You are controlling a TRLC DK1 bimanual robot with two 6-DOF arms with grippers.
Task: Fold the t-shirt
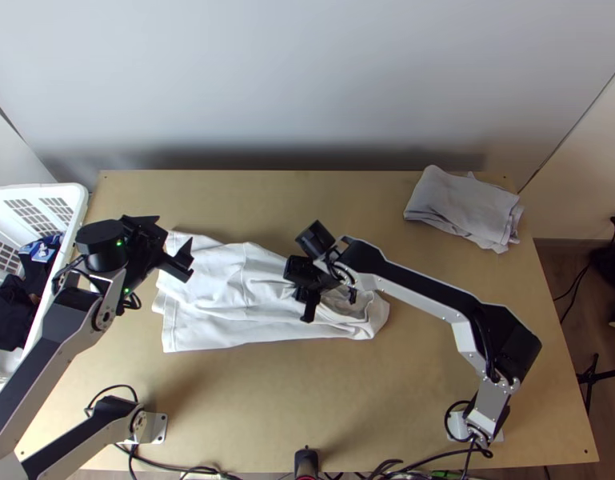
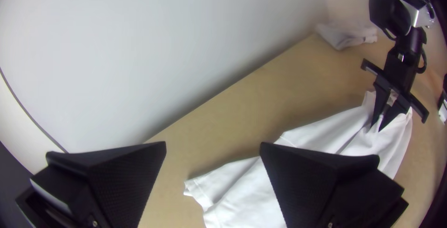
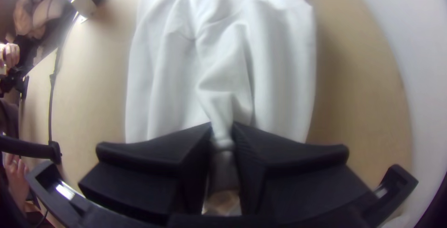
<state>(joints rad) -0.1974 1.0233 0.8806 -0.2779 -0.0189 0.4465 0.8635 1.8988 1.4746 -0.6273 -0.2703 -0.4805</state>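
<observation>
The left arm point(image 1: 39, 380) is nearest the top camera, its pale and black links rising on the near-left side of the shirt point(image 1: 219, 300). The shirt is white and lies on the worktop point(image 1: 371, 408), stretched out sideways between the two grippers. Condition: left part fairly flat, with layered edges and visible seams; middle creased lengthwise; right end gathered and rounded. A narrow ridge of cloth is drawn up near that end.

A grey cloth point(image 1: 463, 210), folded into a loose pad, lies beyond the shirt and to its right. A white basket point(image 1: 77, 200) containing dark clothes point(image 1: 11, 308) stands to the left of the shirt. Black cables point(image 1: 167, 466) run on the near side of the shirt, along the worktop's edge. A pale wall point(image 1: 307, 88) rises beyond it. Obstruction noted: the right arm point(image 1: 435, 300) comes in from the shirt's near-right side and hides part of its gathered end.

The left gripper point(image 1: 173, 246) is by the shirt's left end. Its jaws are wide apart, with worktop and shirt visible through the gap. The right gripper point(image 1: 329, 304) is over the shirt's right part, tilted down into it. Its jaws are drawn nearly together, clamped on the raised ridge of cloth, with creases running from the pinch toward the shirt's left end.
</observation>
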